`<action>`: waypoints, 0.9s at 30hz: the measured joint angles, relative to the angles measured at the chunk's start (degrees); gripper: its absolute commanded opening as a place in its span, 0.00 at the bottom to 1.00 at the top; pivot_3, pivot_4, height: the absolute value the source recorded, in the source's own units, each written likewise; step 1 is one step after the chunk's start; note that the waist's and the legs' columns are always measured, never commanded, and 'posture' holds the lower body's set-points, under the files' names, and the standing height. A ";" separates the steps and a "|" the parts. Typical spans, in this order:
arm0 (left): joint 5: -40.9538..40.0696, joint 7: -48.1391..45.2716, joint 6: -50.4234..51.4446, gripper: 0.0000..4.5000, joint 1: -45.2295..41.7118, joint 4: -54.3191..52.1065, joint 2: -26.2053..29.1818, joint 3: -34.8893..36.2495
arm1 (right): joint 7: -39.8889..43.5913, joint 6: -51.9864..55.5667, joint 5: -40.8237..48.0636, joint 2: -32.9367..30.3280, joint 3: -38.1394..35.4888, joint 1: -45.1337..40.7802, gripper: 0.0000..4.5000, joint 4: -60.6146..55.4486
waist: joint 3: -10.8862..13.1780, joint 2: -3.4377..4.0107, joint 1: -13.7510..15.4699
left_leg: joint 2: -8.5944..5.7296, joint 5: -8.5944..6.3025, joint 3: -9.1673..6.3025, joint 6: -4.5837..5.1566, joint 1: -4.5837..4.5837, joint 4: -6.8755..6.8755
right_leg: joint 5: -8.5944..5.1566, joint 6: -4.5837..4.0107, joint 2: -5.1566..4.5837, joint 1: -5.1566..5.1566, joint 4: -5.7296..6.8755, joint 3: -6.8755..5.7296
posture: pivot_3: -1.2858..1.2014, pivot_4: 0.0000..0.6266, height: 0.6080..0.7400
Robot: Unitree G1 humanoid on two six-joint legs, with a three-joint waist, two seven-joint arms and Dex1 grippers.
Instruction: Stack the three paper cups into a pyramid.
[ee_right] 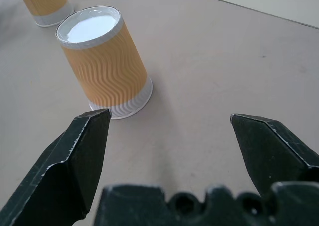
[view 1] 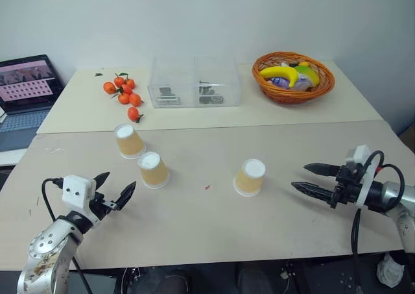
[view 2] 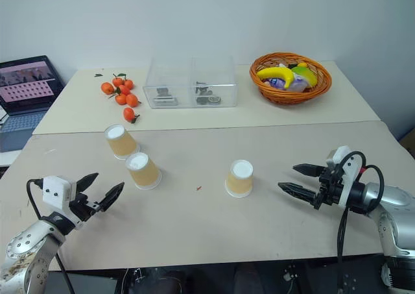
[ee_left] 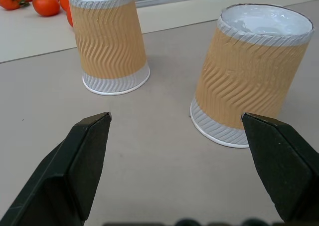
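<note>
Standing upside down mid-frame, three paper cups wait unstacked; left gripper and right gripper both spread-fingered, empty.

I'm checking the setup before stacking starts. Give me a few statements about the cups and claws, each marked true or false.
1. All three cups stand upside down on the table. True.
2. One cup is already stacked on another. False: all stand apart.
3. The left claw is open and holds nothing. True.
4. The right claw grips a cup. False: it is open, short of the nearest cup.
5. The basket holds the oranges. False: they lie on the table.
</note>
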 measured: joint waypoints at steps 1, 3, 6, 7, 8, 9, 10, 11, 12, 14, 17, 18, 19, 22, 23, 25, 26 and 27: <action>0.00 0.00 0.00 0.99 0.00 0.00 0.00 0.00 | 0.00 0.00 0.00 0.00 0.00 0.00 1.00 0.00 | 0.00 0.00 0.00 | 0.00 0.00 0.00 0.00 0.00 0.00 | 0.00 0.00 0.00 0.00 0.00 0.00 | 0.52 0.24 0.93; -0.21 -0.74 0.20 0.99 -0.03 0.11 0.37 -0.20 | 0.21 0.00 0.06 -0.13 -0.27 0.66 1.00 -0.34 | 0.00 0.00 0.00 | 0.00 0.00 0.00 0.00 0.00 0.00 | 0.00 0.00 0.00 -0.01 0.00 0.00 | 0.52 0.24 0.93; -1.11 -7.32 4.87 0.99 3.11 -0.08 8.53 -2.35 | 4.08 0.74 1.85 -3.56 -1.43 5.92 1.00 -3.29 | 0.02 0.03 0.05 | 0.00 -0.06 0.00 0.09 -0.02 -0.03 | -0.14 0.04 0.03 -0.03 0.04 0.00 | 0.52 0.24 0.93; -1.14 -8.78 5.50 0.99 3.74 -0.05 9.59 -2.53 | 4.63 0.90 2.08 -3.80 -2.19 6.59 1.00 -4.27 | 0.02 0.02 0.01 | 0.00 -0.06 0.00 0.09 -0.02 -0.02 | -0.14 0.04 0.03 -0.02 0.01 0.00 | 0.52 0.24 0.93; -1.12 -10.21 6.01 0.99 3.83 0.05 10.42 -3.05 | 5.01 1.33 2.92 -4.09 -2.59 6.66 1.00 -5.57 | 0.04 0.00 -0.16 | 0.02 -0.06 0.03 0.09 -0.01 -0.01 | -0.18 0.12 0.03 -0.02 0.01 0.00 | 0.52 0.24 0.93; -0.87 -11.40 5.80 0.99 3.72 0.24 11.34 -4.05 | 5.23 2.03 4.28 -4.47 -2.86 6.59 1.00 -7.48 | 0.05 -0.02 -0.29 | 0.04 -0.06 0.04 0.09 0.01 -0.01 | -0.21 0.15 0.03 0.00 0.01 0.01 | 0.52 0.24 0.93; -0.43 -12.16 5.41 0.99 3.41 0.65 11.90 -4.83 | 5.15 2.56 5.45 -4.57 -3.21 6.09 1.00 -8.84 | 0.05 -0.02 -0.36 | 0.07 -0.06 0.06 0.08 0.03 -0.02 | -0.30 0.27 0.05 0.04 0.04 0.01 | 0.52 0.24 0.93; 0.23 -12.65 4.66 0.99 3.04 1.42 12.19 -5.31 | 4.88 3.46 6.86 -4.52 -3.58 4.99 1.00 -9.71 | 0.05 -0.02 -0.42 | 0.09 -0.07 0.09 0.08 0.02 -0.02 | -0.38 0.40 0.06 0.07 0.04 0.01 | 0.52 0.24 0.93; 1.40 -12.85 3.88 0.99 1.93 2.79 12.39 -6.02 | 4.05 4.97 9.36 -4.22 -4.51 2.95 1.00 -10.54 | 0.06 -0.02 -0.43 | 0.10 -0.07 0.11 0.08 0.02 -0.02 | -0.39 0.40 0.06 0.10 0.06 0.01 | 0.52 0.24 0.93; 2.63 -12.86 3.09 0.99 -0.15 4.64 12.47 -7.00 | 2.56 7.14 13.78 -4.08 -5.81 -0.65 1.00 -13.20 | 0.07 -0.04 -0.24 | 0.13 -0.07 0.11 0.08 0.08 -0.02 | -0.38 0.39 0.10 0.07 0.05 0.01 | 0.52 0.24 0.93; 3.42 -13.07 2.24 0.99 -2.23 6.23 12.47 -7.84 | 1.09 10.15 19.20 -3.48 -5.57 -3.73 1.00 -18.04 | 0.11 -0.13 0.02 | 0.16 -0.07 0.11 0.07 0.07 -0.02 | -0.20 0.11 0.13 0.00 0.02 0.00 | 0.52 0.24 0.93; 3.44 -13.17 2.19 0.99 -2.75 6.55 12.47 -7.99 | 0.59 10.97 20.48 -3.14 -5.05 -4.69 1.00 -19.06 | 0.11 -0.14 0.04 | 0.15 -0.08 0.11 0.05 0.05 -0.02 | -0.10 -0.05 0.12 -0.02 0.01 0.01 | 0.52 0.24 0.93; 3.53 -13.30 2.15 0.99 -3.36 6.87 12.48 -8.15 | -0.13 12.20 22.53 -2.70 -4.11 -6.05 1.00 -20.31 | 0.12 -0.15 0.05 | 0.15 -0.09 0.11 0.04 0.05 -0.02 | -0.09 -0.07 0.12 -0.04 0.00 0.01 | 0.52 0.24 0.93; 3.76 -13.69 2.14 0.99 -5.86 7.42 12.48 -9.11 | -0.14 13.49 24.54 -2.11 0.38 -7.98 1.00 -24.61 | 0.12 -0.16 0.07 | 0.17 -0.12 0.11 0.04 0.03 -0.03 | -0.09 -0.07 0.13 -0.08 0.00 -0.01 | 0.52 0.24 0.93; 3.79 -13.73 2.14 0.99 -6.35 7.72 12.48 -9.18 | -0.03 13.52 24.54 -1.86 1.35 -8.25 1.00 -24.94 | 0.12 -0.17 0.07 | 0.16 -0.13 0.10 0.03 0.02 -0.02 | -0.09 -0.07 0.12 -0.08 0.00 -0.01 | 0.52 0.24 0.93; 3.84 -13.78 2.14 0.99 -7.54 8.19 12.47 -9.20 | 0.05 13.55 24.43 -1.11 3.13 -8.65 1.00 -25.07 | 0.14 -0.19 0.08 | 0.14 -0.14 0.10 0.02 0.00 -0.02 | -0.09 -0.06 0.12 -0.09 -0.02 -0.01 | 0.52 0.24 0.93; 3.84 -13.81 2.14 0.99 -7.82 8.19 12.46 -9.20 | 0.11 13.55 24.35 -1.11 3.73 -8.71 1.00 -25.00 | 0.14 -0.19 0.09 | 0.14 -0.14 0.10 0.03 0.00 -0.02 | -0.09 -0.07 0.11 -0.10 -0.02 -0.01 | 0.52 0.24 0.93; 3.79 -13.74 2.21 0.99 -8.72 8.38 11.92 -9.31 | 0.53 13.29 23.76 -1.08 4.49 -8.76 1.00 -24.62 | 0.14 -0.19 0.09 | 0.14 -0.15 0.10 0.03 0.00 -0.02 | -0.09 -0.07 0.11 -0.11 -0.02 -0.01 | 0.52 0.24 0.93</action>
